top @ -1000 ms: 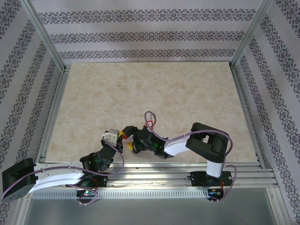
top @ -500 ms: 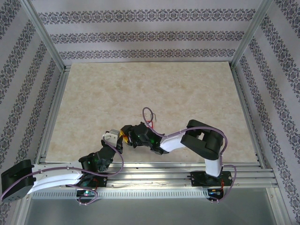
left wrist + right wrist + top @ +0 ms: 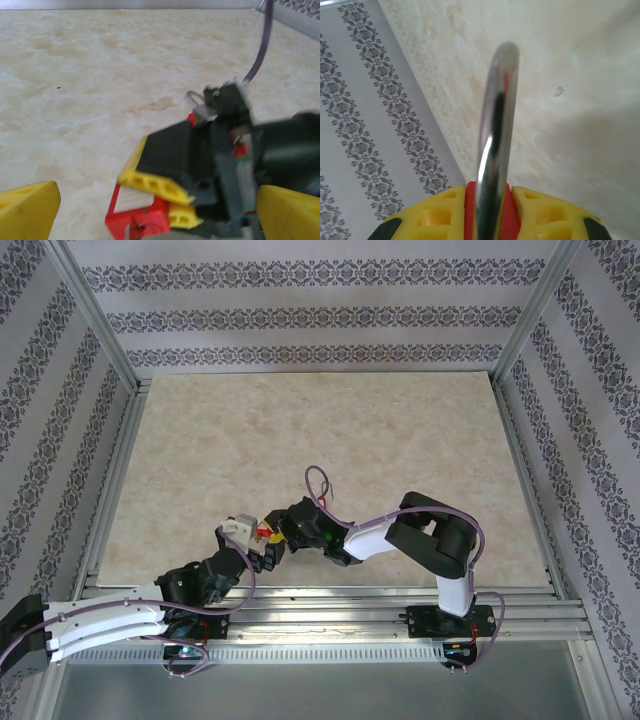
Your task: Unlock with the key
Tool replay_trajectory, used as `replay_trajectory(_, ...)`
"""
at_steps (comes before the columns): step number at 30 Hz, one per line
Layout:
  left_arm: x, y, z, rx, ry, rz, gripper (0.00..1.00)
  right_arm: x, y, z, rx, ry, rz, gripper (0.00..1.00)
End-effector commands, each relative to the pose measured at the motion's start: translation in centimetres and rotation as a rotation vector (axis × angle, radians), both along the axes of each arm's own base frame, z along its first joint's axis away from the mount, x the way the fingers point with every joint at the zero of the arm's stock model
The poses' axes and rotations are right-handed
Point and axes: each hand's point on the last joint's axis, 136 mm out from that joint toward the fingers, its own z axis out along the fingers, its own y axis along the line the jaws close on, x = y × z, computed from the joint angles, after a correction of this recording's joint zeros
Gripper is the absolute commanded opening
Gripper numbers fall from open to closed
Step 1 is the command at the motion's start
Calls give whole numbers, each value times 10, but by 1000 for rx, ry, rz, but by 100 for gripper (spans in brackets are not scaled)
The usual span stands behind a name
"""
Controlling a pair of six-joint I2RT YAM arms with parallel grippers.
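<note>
Right tool (image 3: 489,214) pinching a red padlock (image 3: 136,216), left tool (image 3: 159,210) spread wide around it.
The padlock sits low over the desk (image 3: 330,440), near its front edge and left of centre, where the two arms meet. Yellow fingers (image 3: 432,217) of the right tool press on both sides of its red body, and the steel shackle (image 3: 494,125) rises between them. The left tool's yellow tips stand well apart, one on each side of the padlock.

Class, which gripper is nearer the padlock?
Right. The right gripper is clamped on the padlock's red body; the left gripper is open, its fingers either side of the padlock, not gripping it.
</note>
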Motion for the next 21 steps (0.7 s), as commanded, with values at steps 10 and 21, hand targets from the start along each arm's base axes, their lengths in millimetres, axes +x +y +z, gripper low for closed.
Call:
replay_trajectory(10, -4, 14, 63, -93, 114, 105, 100, 10, -18, -41, -150, -9, 85, 6)
replay_trajectory(21, -1, 27, 82, -93, 93, 167, 100, 27, -29, -42, -283, -26, 159, 41)
